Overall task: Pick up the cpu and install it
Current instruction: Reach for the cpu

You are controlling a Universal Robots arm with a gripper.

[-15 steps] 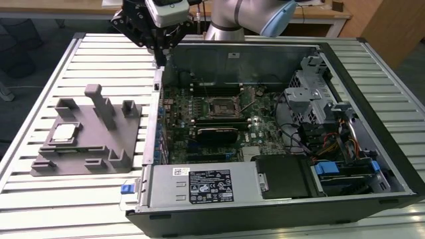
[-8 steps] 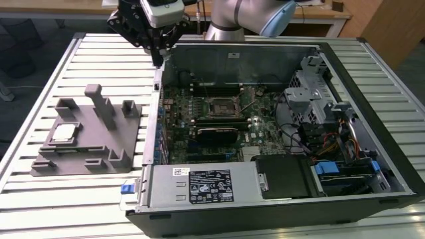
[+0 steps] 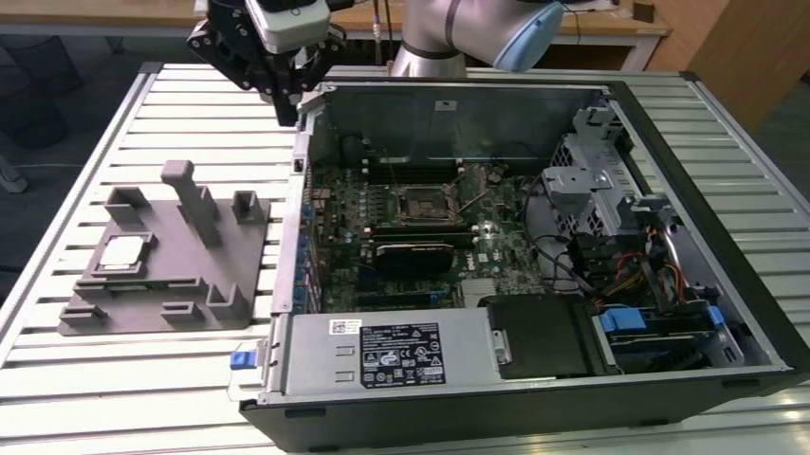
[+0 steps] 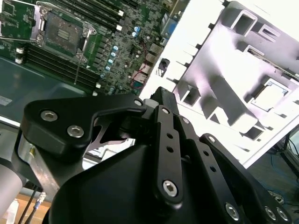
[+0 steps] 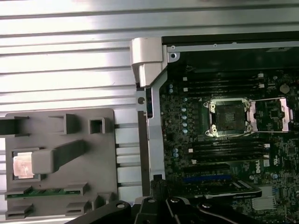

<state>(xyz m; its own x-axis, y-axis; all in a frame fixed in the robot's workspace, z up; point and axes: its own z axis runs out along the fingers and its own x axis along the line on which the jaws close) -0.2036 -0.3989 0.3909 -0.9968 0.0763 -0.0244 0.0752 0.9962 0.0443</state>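
hanging above a corner of the open computer case (image 3: 443,109), on the side facing the tray, the gripper (image 3: 288,116) is pointing downward with its jaws looking drawn together and is gripping nothing. the cpu (image 3: 123,251) is lying flat in a square recess of the grey tray (image 3: 190,289), which is sitting on the slatted table (image 3: 165,379) just beside the case, toward the exterior view's left. the gripper is hanging well apart from the cpu. in both wrist views the cpu (image 5: 22,164) (image 4: 271,95) is showing pale and bright in its recess. the socket (image 5: 229,116) on the green motherboard (image 5: 187,154) is lying open, with its metal frame folded aside.
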